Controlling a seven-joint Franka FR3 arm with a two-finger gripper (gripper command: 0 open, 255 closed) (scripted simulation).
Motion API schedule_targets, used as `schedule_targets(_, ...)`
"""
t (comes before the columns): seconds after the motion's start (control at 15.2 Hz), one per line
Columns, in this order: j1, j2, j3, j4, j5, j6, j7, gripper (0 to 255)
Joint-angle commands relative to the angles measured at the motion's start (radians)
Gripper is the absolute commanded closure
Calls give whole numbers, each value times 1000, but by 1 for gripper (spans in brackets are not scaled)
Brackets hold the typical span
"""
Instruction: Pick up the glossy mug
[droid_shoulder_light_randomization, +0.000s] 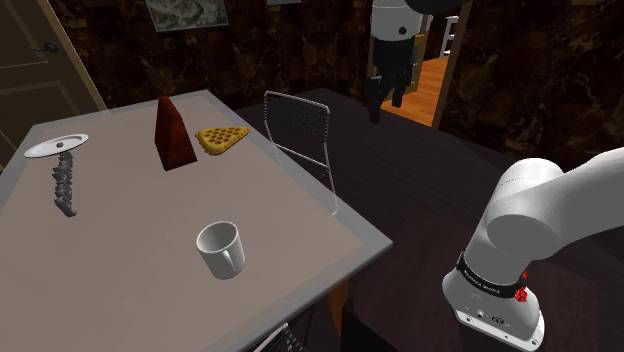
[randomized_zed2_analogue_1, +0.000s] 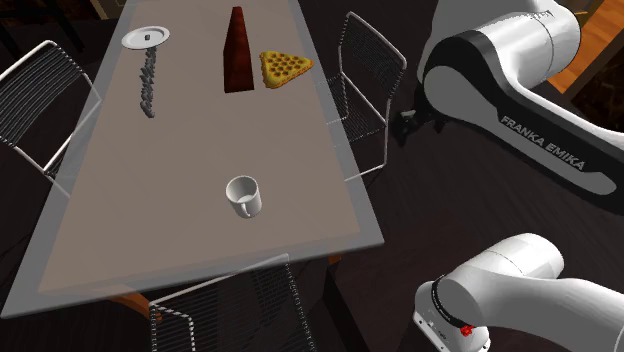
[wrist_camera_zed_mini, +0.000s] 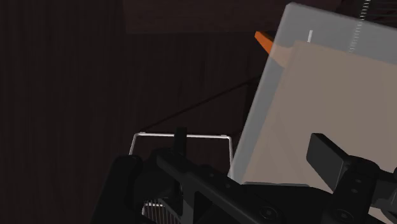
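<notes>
A glossy white mug (droid_shoulder_light_randomization: 222, 250) stands upright on the grey-brown table (droid_shoulder_light_randomization: 120, 250), near the edge closest to the stand, with its handle toward the shoulder view's right. From the second exterior view the mug (randomized_zed2_analogue_1: 243, 196) sits near the table (randomized_zed2_analogue_1: 180, 140) middle-right. My black gripper (droid_shoulder_light_randomization: 386, 102) hangs high above the dark floor beside the table's right long side, well away from the mug. Its fingers stand apart with nothing between them. The wrist view has the open gripper (wrist_camera_zed_mini: 254, 149) beside the table (wrist_camera_zed_mini: 331, 95) edge.
A dark red pyramid (droid_shoulder_light_randomization: 172, 135), a yellow waffle wedge (droid_shoulder_light_randomization: 221, 138), a white plate (droid_shoulder_light_randomization: 56, 146) and a grey spiral tool (droid_shoulder_light_randomization: 65, 187) lie on the far half. A wire chair (droid_shoulder_light_randomization: 300, 135) stands at the table's side below the gripper. More wire chairs (randomized_zed2_analogue_1: 40, 100) ring the table.
</notes>
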Motion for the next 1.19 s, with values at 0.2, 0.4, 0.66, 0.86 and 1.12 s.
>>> schedule_targets(0.2,17,42,48,-18,44,58,61,0)
schedule_targets(0.4,32,94,96,-26,83,119,120,0)
schedule_targets(0.66,50,179,161,-20,128,201,196,0)
schedule_targets(0.86,61,253,210,-3,152,263,253,0)
schedule_targets(1.12,71,364,275,38,170,342,331,0)
